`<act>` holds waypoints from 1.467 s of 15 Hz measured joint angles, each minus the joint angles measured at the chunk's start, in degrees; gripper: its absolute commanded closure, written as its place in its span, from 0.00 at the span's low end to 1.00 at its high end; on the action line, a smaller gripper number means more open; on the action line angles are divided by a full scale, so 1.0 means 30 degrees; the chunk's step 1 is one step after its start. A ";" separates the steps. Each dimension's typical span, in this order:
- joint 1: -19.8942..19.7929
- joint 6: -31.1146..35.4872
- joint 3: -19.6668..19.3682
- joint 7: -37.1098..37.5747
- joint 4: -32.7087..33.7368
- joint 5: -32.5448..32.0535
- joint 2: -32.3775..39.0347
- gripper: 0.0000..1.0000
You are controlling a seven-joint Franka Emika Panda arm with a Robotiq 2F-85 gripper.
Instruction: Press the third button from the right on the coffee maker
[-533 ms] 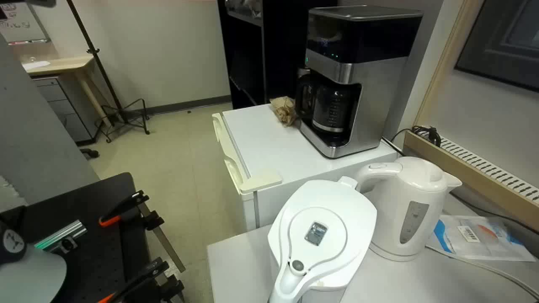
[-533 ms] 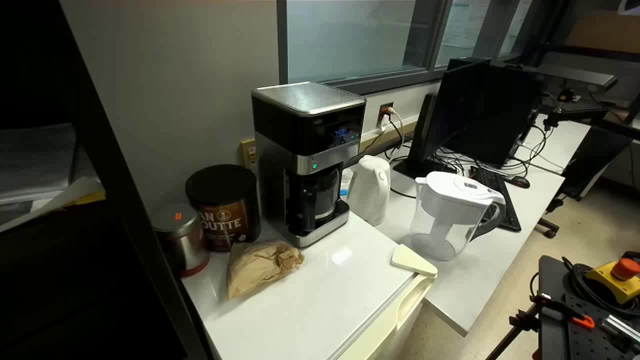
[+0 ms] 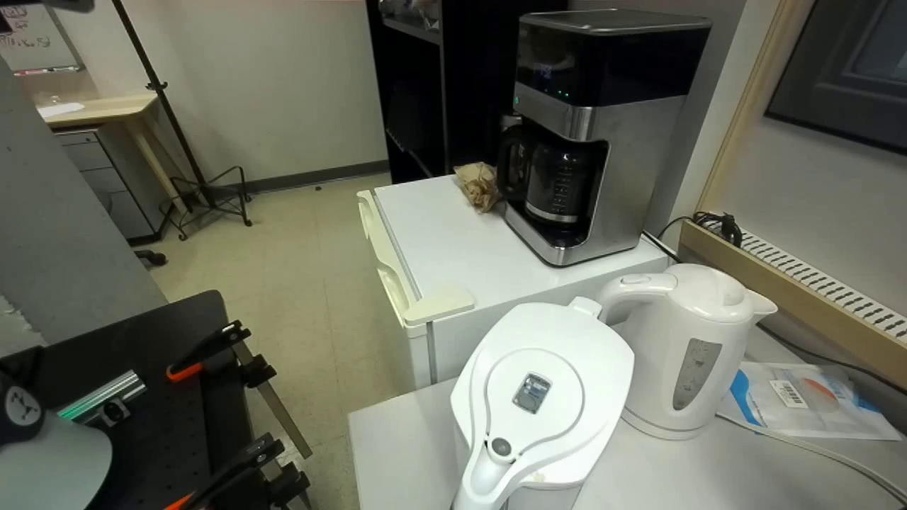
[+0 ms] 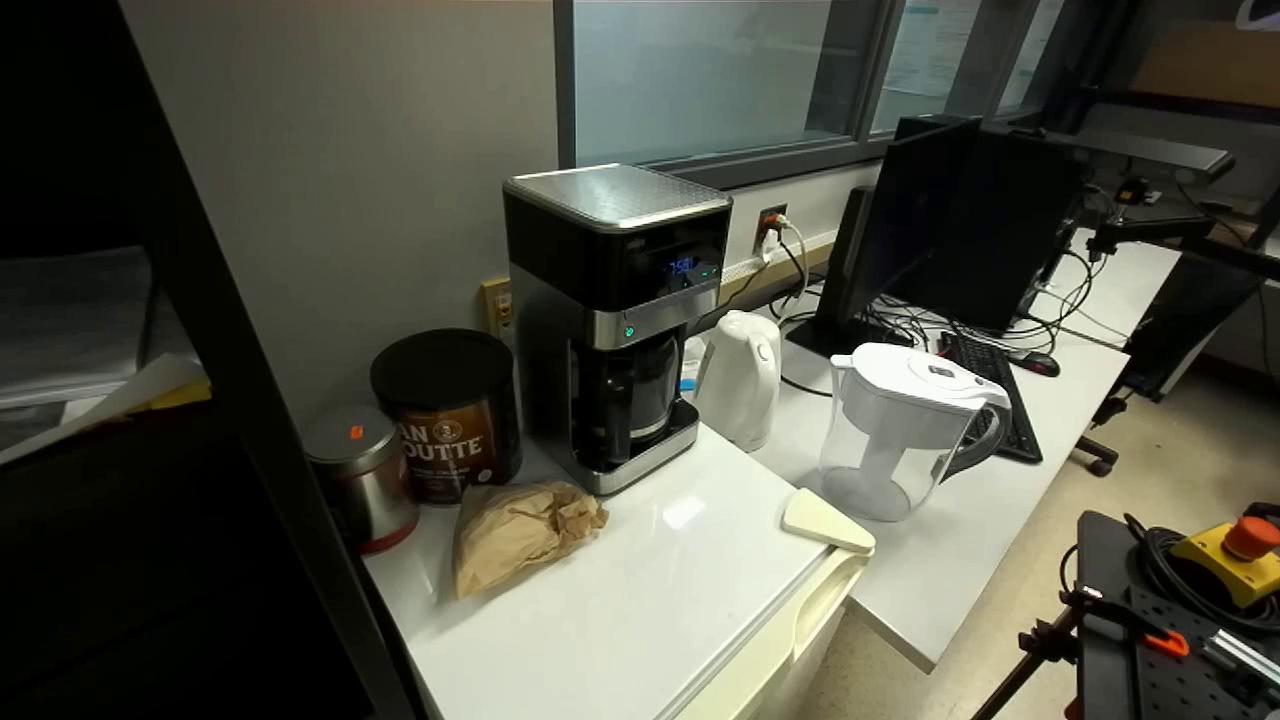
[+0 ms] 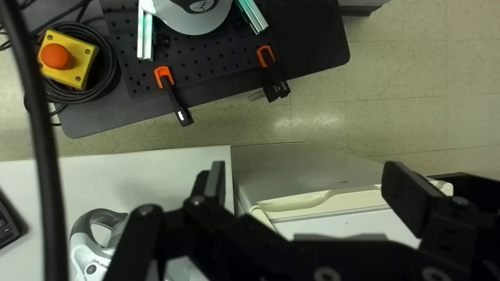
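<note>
The coffee maker is a tall black and silver machine with a dark glass carafe. It stands upright on a white fridge top in both exterior views (image 3: 638,163) (image 4: 610,270). Its dark upper front carries a lit blue display (image 4: 682,265) and small green lights (image 4: 708,273). A green-lit round button (image 4: 629,331) sits on the silver band. Single buttons on the dark panel are too small to tell apart. My gripper (image 5: 304,181) is open and empty in the wrist view, above the fridge's front edge. The gripper is out of both exterior views, and the coffee maker is out of the wrist view.
A white kettle (image 3: 687,354) and a white water-filter jug (image 3: 545,397) stand on the desk beside the fridge (image 4: 640,600). A paper bag (image 4: 525,535), a coffee tub (image 4: 450,420) and a metal tin (image 4: 360,480) are beside the coffee maker. A dark shelf (image 4: 290,560) stands close by.
</note>
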 measured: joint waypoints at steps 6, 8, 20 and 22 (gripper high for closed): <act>-0.0057 0.0849 0.0512 -0.0093 -0.0166 -0.0225 0.0044 0.00; -0.0040 0.1646 0.0963 -0.0164 -0.0409 -0.0382 0.0050 0.00; 0.1020 0.9742 0.3708 -0.0358 -0.3101 -0.3182 0.0732 0.80; 0.1154 1.1464 0.4038 -0.0356 -0.3622 -0.3786 0.1023 0.93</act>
